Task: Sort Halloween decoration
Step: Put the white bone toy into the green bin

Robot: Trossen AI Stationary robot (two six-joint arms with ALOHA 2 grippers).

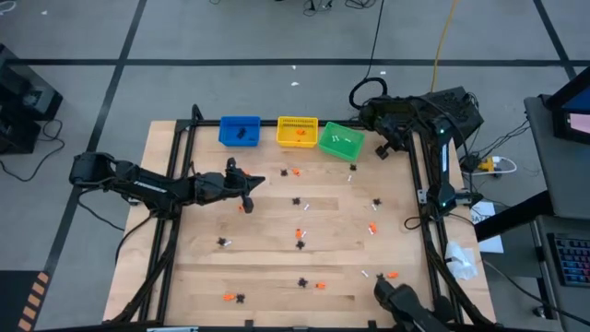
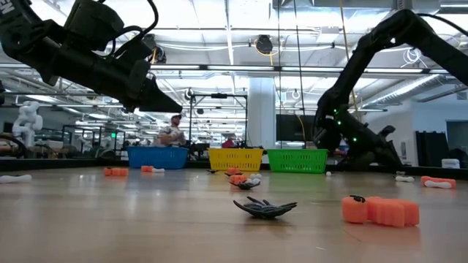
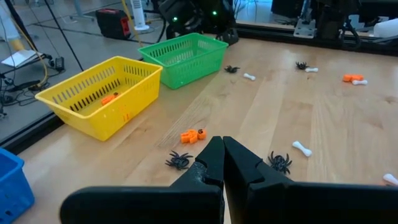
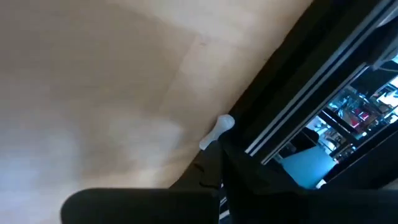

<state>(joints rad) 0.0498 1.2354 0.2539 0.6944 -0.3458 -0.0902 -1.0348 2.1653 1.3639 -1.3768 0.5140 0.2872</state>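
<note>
Small black spiders, orange pieces and white bones of Halloween decoration (image 1: 300, 238) lie scattered over the wooden table (image 1: 203, 277). My left gripper (image 3: 222, 148) hovers shut above the table's far left middle (image 1: 259, 182) with nothing in it. Ahead of it lie an orange piece (image 3: 193, 135) and two spiders (image 3: 179, 160). My right gripper (image 4: 217, 157) is shut low in the far right corner, next to the green bin (image 1: 339, 141). Its tips stand at one end of a white bone (image 4: 218, 128), which lies flat beside the table's black rail (image 4: 292, 93). My right gripper comes slanting down at the bone's nearer end (image 4: 207, 143), close to the rail. The view is blurred, so I cannot tell whether the shut fingertips touch it.
A blue bin (image 1: 240, 130), a yellow bin (image 1: 297, 132) and the green bin stand in a row at the far edge, each with a piece inside. A dark device (image 1: 406, 304) sits at the near right edge. Black rails run along the table's left and right sides.
</note>
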